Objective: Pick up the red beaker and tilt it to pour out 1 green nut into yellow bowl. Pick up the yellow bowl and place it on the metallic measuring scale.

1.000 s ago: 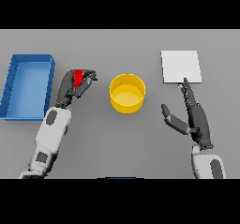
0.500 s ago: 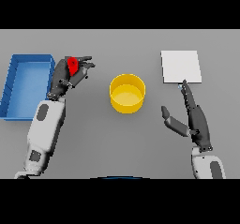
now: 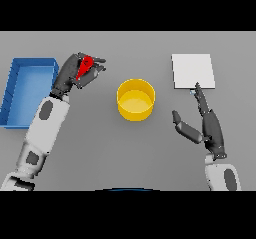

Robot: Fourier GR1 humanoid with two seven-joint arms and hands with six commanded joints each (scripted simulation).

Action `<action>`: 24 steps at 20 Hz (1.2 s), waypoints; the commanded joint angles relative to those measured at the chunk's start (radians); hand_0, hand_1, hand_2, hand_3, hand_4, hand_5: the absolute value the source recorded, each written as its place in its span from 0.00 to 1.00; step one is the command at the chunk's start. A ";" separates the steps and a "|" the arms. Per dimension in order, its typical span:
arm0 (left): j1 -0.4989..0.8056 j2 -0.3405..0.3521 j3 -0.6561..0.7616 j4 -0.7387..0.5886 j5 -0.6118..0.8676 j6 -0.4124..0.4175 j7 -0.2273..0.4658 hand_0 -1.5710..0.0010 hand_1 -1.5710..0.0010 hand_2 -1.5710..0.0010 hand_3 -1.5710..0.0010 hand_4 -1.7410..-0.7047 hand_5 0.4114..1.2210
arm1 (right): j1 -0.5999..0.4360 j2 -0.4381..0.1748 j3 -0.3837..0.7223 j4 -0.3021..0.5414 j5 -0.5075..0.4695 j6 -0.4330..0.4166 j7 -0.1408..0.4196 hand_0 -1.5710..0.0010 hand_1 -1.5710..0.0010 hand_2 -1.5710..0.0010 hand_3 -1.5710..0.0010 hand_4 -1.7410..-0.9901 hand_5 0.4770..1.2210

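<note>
The left hand [image 3: 75, 75] has its fingers [image 3: 94, 68] curled round the one red beaker [image 3: 85, 67], which sits tilted in the grip above the bench [image 3: 100, 148]. Just to their left lies one blue tray [image 3: 26, 90], its near wall close to the wrist; to their right, across a strip of bare grey, stands one yellow bowl [image 3: 135, 99], apart from the beaker. The right hand [image 3: 207, 125] rests with straight, spread fingers [image 3: 199, 95] holding nothing, the tips reaching the near edge of the one metallic scale [image 3: 193, 71]. Open bench runs between this hand's thumb and the bowl.
</note>
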 commanded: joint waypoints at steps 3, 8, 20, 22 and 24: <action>-0.051 0.052 -0.091 -0.006 -0.106 -0.026 0.066 0.00 0.00 0.00 0.00 0.00 0.88 | 0.013 0.001 0.008 -0.010 0.002 0.007 0.004 1.00 1.00 1.00 1.00 0.74 0.25; -0.142 0.095 -0.242 -0.015 -0.286 -0.099 0.166 0.00 0.00 0.00 0.00 0.00 0.91 | 0.014 -0.005 0.005 -0.031 -0.016 0.024 0.010 1.00 1.00 1.00 1.00 0.74 0.26; -0.379 0.127 -0.570 0.110 -0.674 -0.322 0.145 0.00 0.00 0.00 0.15 0.02 0.99 | 0.032 0.037 0.007 -0.033 -0.049 0.022 0.040 1.00 1.00 1.00 1.00 0.72 0.23; -0.414 0.125 -0.608 0.146 -0.714 -0.329 0.108 0.00 0.00 0.00 0.14 0.02 1.00 | 0.022 0.039 -0.003 -0.019 -0.067 0.029 0.043 1.00 1.00 1.00 1.00 0.70 0.21; -0.438 0.121 -0.650 0.167 -0.750 -0.333 0.055 0.00 0.00 0.00 0.09 0.02 1.00 | 0.029 0.032 0.003 -0.035 -0.044 0.017 0.026 1.00 1.00 1.00 1.00 0.69 0.19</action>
